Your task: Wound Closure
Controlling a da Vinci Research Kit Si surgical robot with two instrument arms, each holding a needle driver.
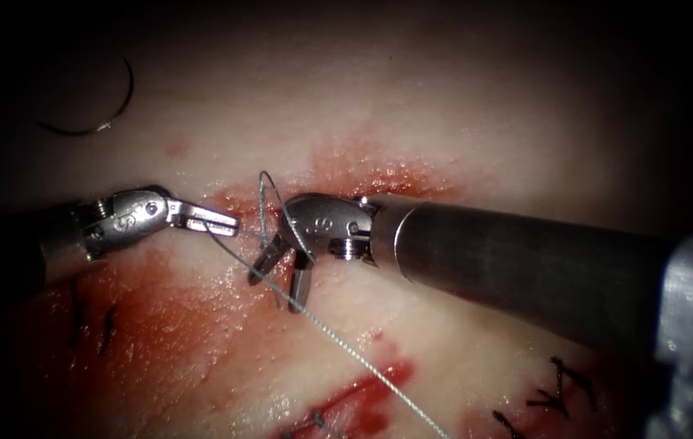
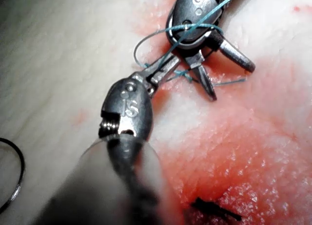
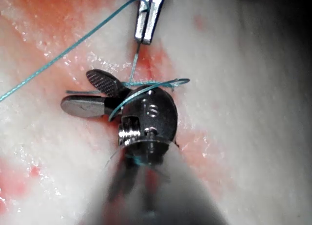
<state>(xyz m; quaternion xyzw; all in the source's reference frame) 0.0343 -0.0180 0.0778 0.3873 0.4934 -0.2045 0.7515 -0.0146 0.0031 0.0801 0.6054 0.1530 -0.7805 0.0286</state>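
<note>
Tissue: pork belly under both tools; red fluid spreads from 7 to 5 o'clock of the endoscope view. Dark earlier stitches sit at 5 o'clock.
Right tool: your shaft enters from 3 o'clock. Jaws spread apart, gripping nothing; the thread is wrapped around the head just behind them.
Left tool: enters from 9 o'clock. Jaws pressed together, pinching the thread by its long strand.
Thread: one loop arches over the right tool's head; the long strand runs off toward 5 o'clock.
Needle: lying free on the tissue at 10 o'clock, well apart from both tools, not in the tissue, held by neither.
Step (judgement): knot-tying, with a loop on the right tool.
Next move calls for: your right jaws close on the short end without shedding the wrap; keep the left pinch steady.
</note>
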